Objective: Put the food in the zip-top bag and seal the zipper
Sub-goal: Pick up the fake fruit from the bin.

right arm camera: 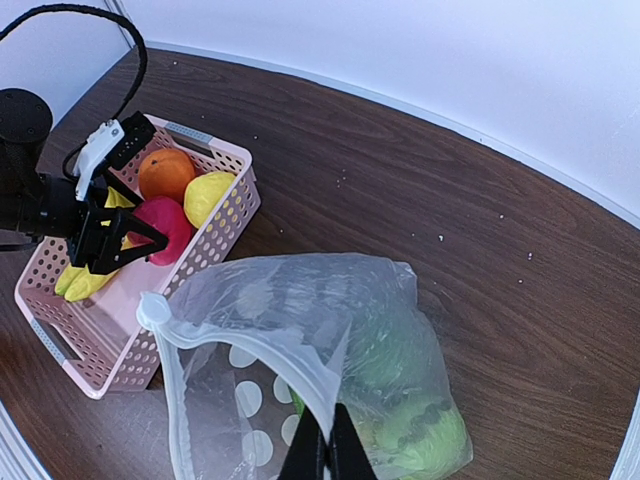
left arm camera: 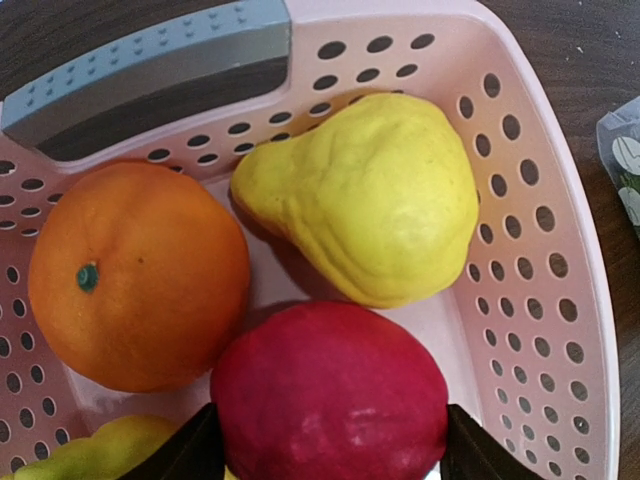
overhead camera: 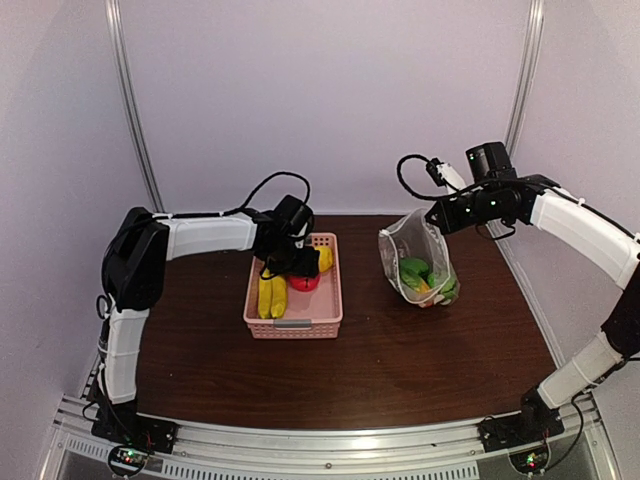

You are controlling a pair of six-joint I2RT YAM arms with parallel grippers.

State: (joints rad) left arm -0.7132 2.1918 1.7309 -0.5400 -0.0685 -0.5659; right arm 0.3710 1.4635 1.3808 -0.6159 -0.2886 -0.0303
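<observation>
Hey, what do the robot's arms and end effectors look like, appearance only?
The left arm and right arm have white tubular links and black joints. A black cable loops above the left wrist, another by the right. Green lights dot the right wrist. The left end effector and right end effector have slim black fingers.

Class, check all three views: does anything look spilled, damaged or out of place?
Nothing stands out. Fruit sits inside the pink basket, green pieces inside the dotted bag, which the right claw holds up by its mouth edge; nothing lies spilled.
</observation>
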